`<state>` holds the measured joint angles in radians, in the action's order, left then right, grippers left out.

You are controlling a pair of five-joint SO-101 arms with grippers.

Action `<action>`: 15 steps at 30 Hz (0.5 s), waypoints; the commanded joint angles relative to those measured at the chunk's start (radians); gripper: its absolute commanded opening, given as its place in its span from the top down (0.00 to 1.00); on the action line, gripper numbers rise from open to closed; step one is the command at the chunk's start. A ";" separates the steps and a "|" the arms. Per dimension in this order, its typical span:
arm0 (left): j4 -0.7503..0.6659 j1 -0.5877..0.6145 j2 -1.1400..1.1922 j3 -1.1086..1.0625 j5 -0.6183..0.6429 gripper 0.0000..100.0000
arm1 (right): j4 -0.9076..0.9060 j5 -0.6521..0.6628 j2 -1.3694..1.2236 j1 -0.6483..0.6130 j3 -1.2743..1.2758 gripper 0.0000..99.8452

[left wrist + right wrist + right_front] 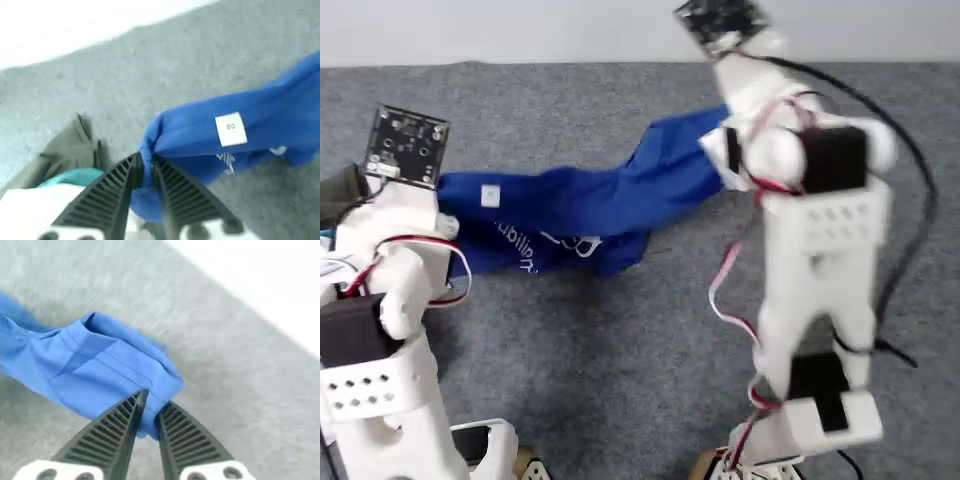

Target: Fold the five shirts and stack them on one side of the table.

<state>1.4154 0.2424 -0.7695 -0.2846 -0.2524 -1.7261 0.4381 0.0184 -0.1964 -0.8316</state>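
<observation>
Nearest in the high view, the left arm and right arm stand at opposite ends of the blue shirt, stretched between them across the grey table, probably to flatten it for folding. Left wrist view: the left gripper pinches its bunched edge beside an olive garment. Right wrist view: the right gripper clamps a stitched hem; a white band borders the grey surface.

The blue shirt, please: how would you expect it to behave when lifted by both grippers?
Probably floppy: the blue shirt drapes and bunches between the left gripper and right gripper. Likely light, as small pinches hold it.
</observation>
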 commanded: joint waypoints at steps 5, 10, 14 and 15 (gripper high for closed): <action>-0.057 -0.143 -0.014 0.042 0.003 1.00 | 0.134 0.075 0.274 0.036 -0.008 0.99; -0.100 -0.210 -0.014 0.150 0.003 1.00 | 0.217 0.089 0.384 0.042 -0.008 0.99; -0.118 -0.216 -0.014 0.217 0.003 1.00 | 0.263 0.118 0.455 0.042 -0.008 0.99; -0.118 -0.212 -0.014 0.243 0.003 1.00 | 0.277 0.124 0.472 0.044 -0.008 0.99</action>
<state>1.3280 0.0338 -0.7695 -0.1204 -0.2524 -1.4975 0.5409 0.4312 -0.1642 -0.8316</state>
